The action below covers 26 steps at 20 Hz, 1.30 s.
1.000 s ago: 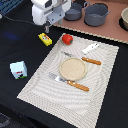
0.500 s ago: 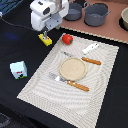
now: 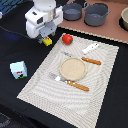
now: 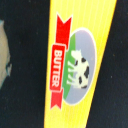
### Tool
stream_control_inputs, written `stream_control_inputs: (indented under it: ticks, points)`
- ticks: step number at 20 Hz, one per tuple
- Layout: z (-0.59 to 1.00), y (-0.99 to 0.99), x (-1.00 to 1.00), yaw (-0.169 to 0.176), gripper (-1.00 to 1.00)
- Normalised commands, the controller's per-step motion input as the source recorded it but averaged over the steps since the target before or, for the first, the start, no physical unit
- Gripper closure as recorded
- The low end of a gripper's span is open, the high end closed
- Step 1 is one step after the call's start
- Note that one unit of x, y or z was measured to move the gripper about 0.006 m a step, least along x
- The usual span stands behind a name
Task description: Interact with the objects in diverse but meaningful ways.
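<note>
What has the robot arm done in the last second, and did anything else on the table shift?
The gripper has come down over the yellow butter box, now hovering close above it; whether it grips yet is hidden. The red pepper, white carton, plate and cutlery stayed put.

"BUTTER" in white on red ribbon label [image 4: 60, 67] of yellow box [image 4: 80, 20]; nothing else legible.

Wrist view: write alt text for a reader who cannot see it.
A close view of a yellow butter box on a dark surface fills the picture. Its label shows a red ribbon reading BUTTER beside a black-and-white cow on a grey and green oval. One pincer finger is visible at the left edge.
</note>
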Motion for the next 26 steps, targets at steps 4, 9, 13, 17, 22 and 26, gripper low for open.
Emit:
stream_control_inputs:
  ticks: [4,9,13,17,22,26]
  points:
    - [-0.3,0.01,-0.15,0.0,1.0]
    - [-0.01,0.02,-0.01,0.0,1.0]
    - [0.26,0.01,0.02,-0.003,1.0]
    - [0.96,-0.13,0.51,-0.076,1.0]
    - [0.98,-0.34,0.79,-0.08,1.0]
    - [0.7,-0.47,0.76,-0.047,1.0]
